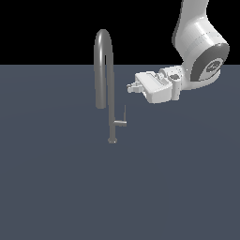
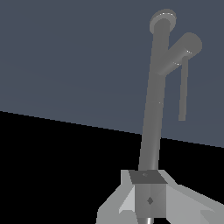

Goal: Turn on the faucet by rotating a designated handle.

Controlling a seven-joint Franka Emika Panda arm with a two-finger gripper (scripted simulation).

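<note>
The arm (image 1: 199,44) is cut off by the exterior view's top edge at about 1 o'clock. In the wrist view the gripper (image 2: 150,199) is cropped by the frame edge, its finger spacing unreadable, and it hides part of the faucet (image 2: 153,118).

Quick headcount: there's one faucet (image 1: 111,89) on the dark floor (image 1: 56,178), and it's got just one handle (image 1: 123,120) sticking off the stem, a single short stub with one thin rod on the end. One robot arm (image 1: 199,42) too, carrying one gripper (image 1: 131,87), so basically it's one of everything here.
</note>
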